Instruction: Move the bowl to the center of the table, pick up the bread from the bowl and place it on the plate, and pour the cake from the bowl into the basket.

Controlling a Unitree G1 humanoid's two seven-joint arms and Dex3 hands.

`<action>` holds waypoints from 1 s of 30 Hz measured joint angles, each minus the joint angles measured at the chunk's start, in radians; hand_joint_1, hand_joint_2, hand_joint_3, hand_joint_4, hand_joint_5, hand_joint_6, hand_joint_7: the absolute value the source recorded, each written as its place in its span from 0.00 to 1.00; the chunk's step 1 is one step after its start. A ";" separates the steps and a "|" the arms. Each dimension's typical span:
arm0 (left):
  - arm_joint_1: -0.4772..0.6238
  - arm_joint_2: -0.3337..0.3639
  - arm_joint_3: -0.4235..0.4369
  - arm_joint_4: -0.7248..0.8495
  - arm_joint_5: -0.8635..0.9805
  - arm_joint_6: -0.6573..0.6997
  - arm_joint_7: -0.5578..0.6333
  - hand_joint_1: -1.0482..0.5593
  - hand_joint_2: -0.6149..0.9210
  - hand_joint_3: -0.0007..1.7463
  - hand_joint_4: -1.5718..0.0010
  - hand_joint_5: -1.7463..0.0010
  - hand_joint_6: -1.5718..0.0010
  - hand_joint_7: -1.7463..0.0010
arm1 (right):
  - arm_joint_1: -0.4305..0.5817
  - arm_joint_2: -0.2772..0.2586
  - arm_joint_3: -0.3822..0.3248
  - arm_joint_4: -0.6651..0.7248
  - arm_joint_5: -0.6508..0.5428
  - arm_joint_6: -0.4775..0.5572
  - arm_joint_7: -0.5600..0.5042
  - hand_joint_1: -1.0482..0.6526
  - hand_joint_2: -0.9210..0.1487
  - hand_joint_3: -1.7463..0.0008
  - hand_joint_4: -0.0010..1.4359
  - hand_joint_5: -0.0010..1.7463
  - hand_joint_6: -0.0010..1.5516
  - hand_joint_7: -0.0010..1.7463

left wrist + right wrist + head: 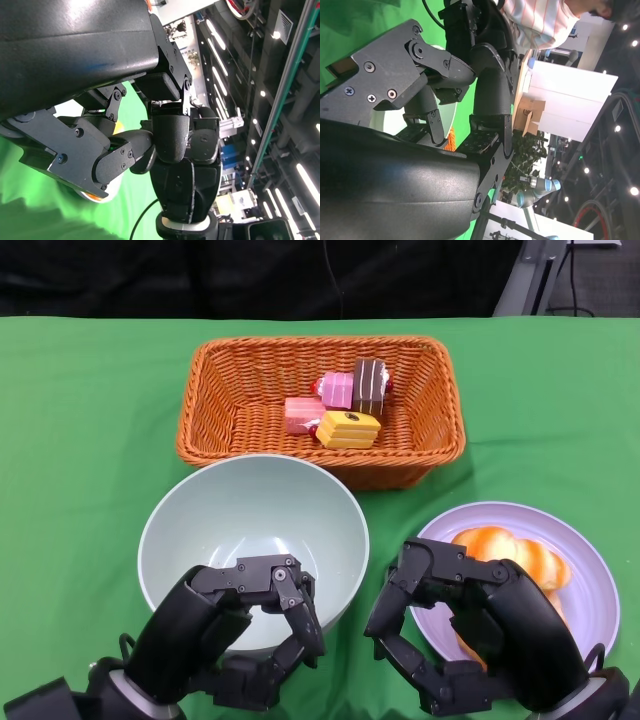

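Clearly saw the pale green bowl (253, 535) empty at table centre, its near rim hidden behind the left hand (240, 625), fingers curled in on nothing, just above that rim; found four cakes (340, 405) lying in the wicker basket (225, 390) beyond the bowl. Noted the bread (510, 550) on the lilac plate (590, 585) at right, partly covered by the right hand (465, 625), likewise curled in and holding nothing; made out little in either wrist view past black fingers, green cloth and a person's striped sleeve (540, 20).
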 measured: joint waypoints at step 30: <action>0.005 -0.009 0.015 -0.030 0.005 0.013 0.008 0.56 0.77 0.60 0.49 0.08 0.50 0.21 | 0.000 -0.006 0.006 -0.015 0.010 0.016 0.007 0.48 0.38 0.44 0.55 0.91 0.47 0.76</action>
